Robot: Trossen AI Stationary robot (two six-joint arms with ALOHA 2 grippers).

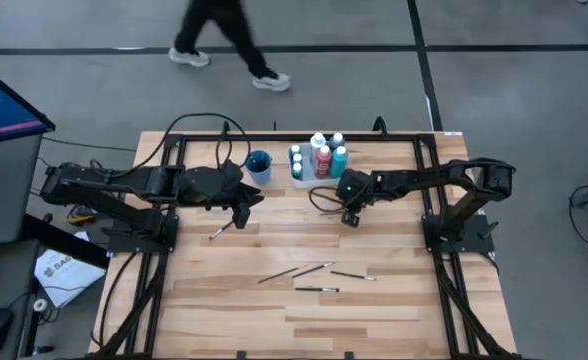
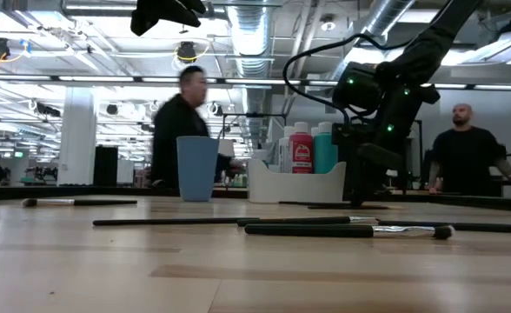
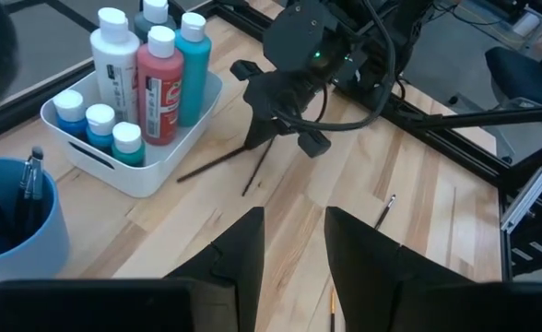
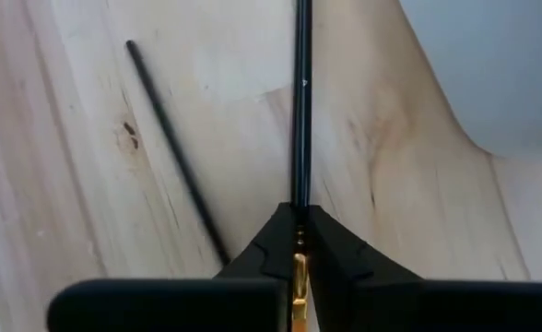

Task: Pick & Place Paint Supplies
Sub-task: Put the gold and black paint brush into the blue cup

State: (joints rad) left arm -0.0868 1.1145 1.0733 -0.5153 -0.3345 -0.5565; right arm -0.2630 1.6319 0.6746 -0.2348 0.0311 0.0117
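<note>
Several white-capped paint bottles (image 1: 319, 158) (image 3: 151, 65) stand upright in the white tray (image 3: 142, 175) at the table's far middle. The blue cup (image 1: 258, 165) (image 3: 31, 249) left of it holds a few brushes. My right gripper (image 1: 351, 217) (image 4: 299, 242) is down at the table just near of the tray, shut on a thin dark paintbrush (image 4: 300, 101). A second brush (image 4: 174, 157) lies flat beside it. My left gripper (image 1: 242, 212) (image 3: 294, 249) hangs open above the table near of the cup and holds nothing. Several loose brushes (image 1: 316, 289) lie on the near middle of the table, and one more brush (image 1: 219, 231) lies under the left arm. My right gripper pinches the paintbrush between its two fingertips at the gold ferrule (image 4: 299, 269). The fingers come down from above, slanting, and straddle the brush. The dark handle (image 4: 300, 138) runs straight out ahead of them, close over the wood toward the tray wall; whether it is lifted clear I cannot tell.
The tray's white wall (image 4: 492, 65) stands right in front of my right gripper. Black frame rails (image 1: 294, 135) run along the table's far edge and sides. A person (image 1: 224, 40) walks past beyond the far edge, and other people (image 2: 468, 156) stand in the room behind.
</note>
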